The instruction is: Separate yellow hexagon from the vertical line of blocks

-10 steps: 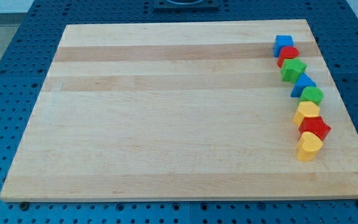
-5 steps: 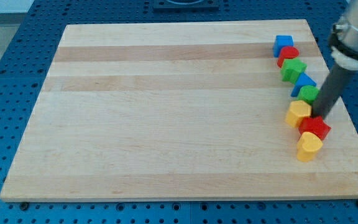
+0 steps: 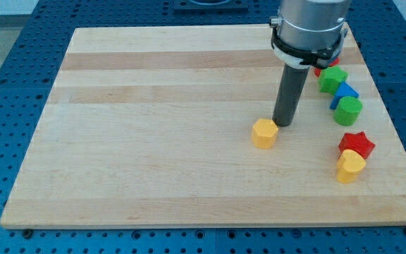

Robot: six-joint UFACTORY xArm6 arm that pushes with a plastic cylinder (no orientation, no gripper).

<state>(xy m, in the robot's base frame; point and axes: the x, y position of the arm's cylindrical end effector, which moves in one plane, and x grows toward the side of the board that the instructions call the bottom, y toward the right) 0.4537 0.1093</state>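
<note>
A: Since before, yellow hexagon slid left, well apart from the block line.
B: My tip touches its right side. No hand here. Basically done.

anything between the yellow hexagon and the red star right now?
No blocks: in the camera view only bare board lies between the yellow hexagon and the red star. My tip sits at the hexagon's upper-right edge, just above that stretch.

light: bright, even, overhead | shadows: faint, short | glare: none | focus: sharp thruout | edges: no distortion
</note>
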